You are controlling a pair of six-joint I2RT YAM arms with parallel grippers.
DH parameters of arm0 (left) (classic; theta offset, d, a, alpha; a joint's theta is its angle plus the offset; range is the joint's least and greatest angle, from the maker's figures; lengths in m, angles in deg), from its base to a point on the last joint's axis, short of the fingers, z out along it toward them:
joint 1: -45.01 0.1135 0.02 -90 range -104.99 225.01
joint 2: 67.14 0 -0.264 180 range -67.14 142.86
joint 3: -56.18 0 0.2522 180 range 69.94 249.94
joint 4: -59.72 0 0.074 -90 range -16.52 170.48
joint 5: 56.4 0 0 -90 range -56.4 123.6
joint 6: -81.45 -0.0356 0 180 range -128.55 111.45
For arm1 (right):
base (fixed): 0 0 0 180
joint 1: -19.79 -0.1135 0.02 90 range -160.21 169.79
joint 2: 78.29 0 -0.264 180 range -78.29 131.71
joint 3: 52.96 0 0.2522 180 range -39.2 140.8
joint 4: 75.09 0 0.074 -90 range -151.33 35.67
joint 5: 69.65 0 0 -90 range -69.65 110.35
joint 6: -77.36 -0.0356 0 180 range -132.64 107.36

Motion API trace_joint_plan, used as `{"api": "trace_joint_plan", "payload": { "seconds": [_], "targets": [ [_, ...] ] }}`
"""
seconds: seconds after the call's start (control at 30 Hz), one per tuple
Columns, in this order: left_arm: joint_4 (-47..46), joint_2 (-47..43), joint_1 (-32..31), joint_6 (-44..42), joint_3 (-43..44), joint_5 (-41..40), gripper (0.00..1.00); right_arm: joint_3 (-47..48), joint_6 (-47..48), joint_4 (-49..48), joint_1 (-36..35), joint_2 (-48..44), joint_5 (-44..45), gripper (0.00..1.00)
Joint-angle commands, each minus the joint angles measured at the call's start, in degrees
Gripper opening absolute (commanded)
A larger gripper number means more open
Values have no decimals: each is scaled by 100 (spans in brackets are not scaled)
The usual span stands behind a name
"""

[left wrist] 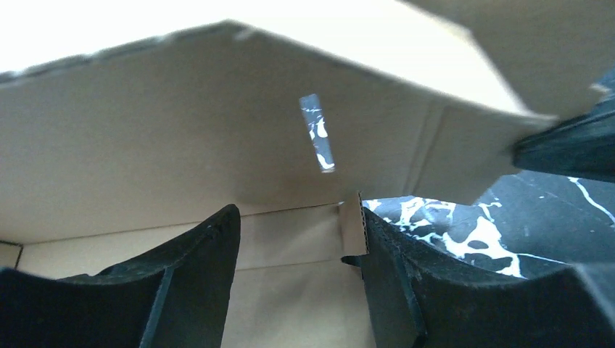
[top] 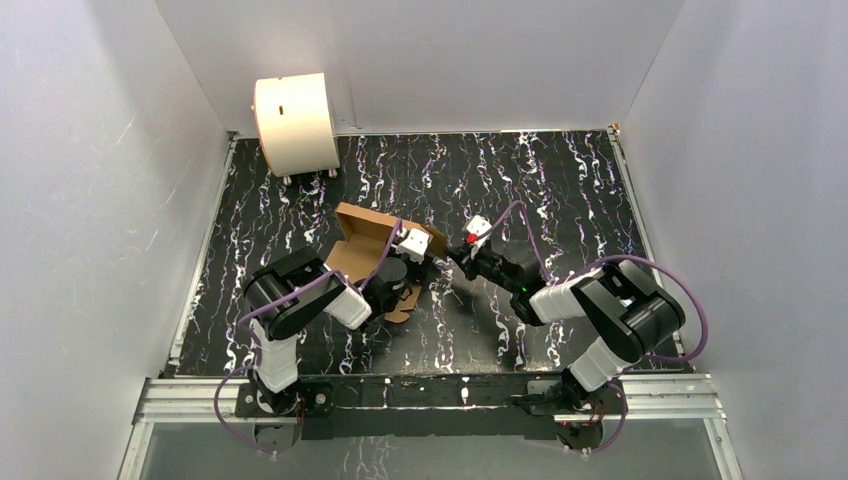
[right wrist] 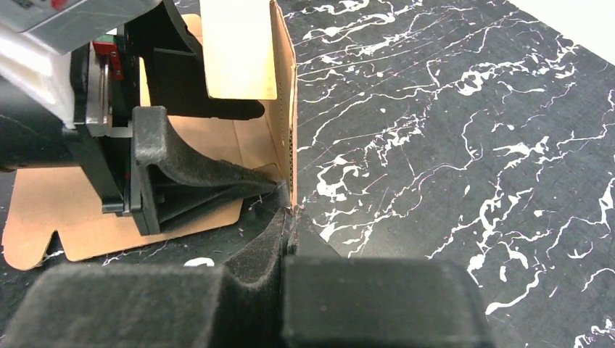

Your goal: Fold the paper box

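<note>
Top view: paper box (top: 362, 245) sits mid-counter, a bit left of centre, half folded, back panel tipped up, a flat flap sticking out toward the arms. Counter (top: 560, 190) is black with white marbling. Left gripper (top: 418, 270) is down in the box from the near left. Right gripper (top: 447, 262) comes in from the right and meets the box's right side, close to the left one. Cream drum (top: 295, 122) stands at the far left corner, well away from the box.

Left wrist view: left gripper (left wrist: 297, 217) is inside the box, jaws partway apart with clear space between them. Brown wall with a narrow slot (left wrist: 318, 134) fills the view ahead. A short card edge (left wrist: 354, 228) stands upright just against the inner face of the finger on the right of this view; the other finger (left wrist: 196, 275) is clear of it, over the box floor. Nothing looks pinched.

Right wrist view: right gripper (right wrist: 286, 225) has its jaws pressed together, tips at the bottom corner of an upright side flap (right wrist: 284, 109). Can't tell if card is nipped between them. Left gripper (right wrist: 259, 148) is on the inner side of that flap, lower finger reaching its base. Flat panel (right wrist: 65, 210) lies on the counter behind.
</note>
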State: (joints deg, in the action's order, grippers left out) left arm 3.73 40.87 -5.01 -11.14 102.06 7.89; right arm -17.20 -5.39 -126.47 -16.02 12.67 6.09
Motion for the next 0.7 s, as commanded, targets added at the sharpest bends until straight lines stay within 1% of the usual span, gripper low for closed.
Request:
{"api": "trace_joint_plan", "payload": {
  "seconds": [0.0, 0.2, 0.27, 0.37, 0.43, 0.5, 0.57, 0.67],
  "targets": [
    [-258, -297, 36, 69, -118, -320, 57, -33, -128, -59, -86, -269, -114, 0],
    [-258, -313, 51, 222, -239, -337, 57, -124, -214, 21, -136, -388, -134, 0],
    [-258, -336, 72, 424, -294, -258, 56, -117, -226, 97, -145, -456, -146, 2],
    [-253, -399, 142, 636, -403, -40, 55, -110, -203, 226, -133, -612, -108, 10],
    [-249, -422, 181, 717, -460, 38, 53, -62, -182, 494, -135, -807, -4, 21],
    [-241, -429, 210, 818, -531, 138, 51, 38, -86, 957, -96, -1072, -9, 29],
    [-240, -449, 249, 934, -594, 223, 49, 90, -20, 1289, -34, -1296, -44, 33],
    [-232, -452, 287, 1052, -666, 296, 49, 104, -29, 1416, 97, -1481, -70, 36]
  ]
}}
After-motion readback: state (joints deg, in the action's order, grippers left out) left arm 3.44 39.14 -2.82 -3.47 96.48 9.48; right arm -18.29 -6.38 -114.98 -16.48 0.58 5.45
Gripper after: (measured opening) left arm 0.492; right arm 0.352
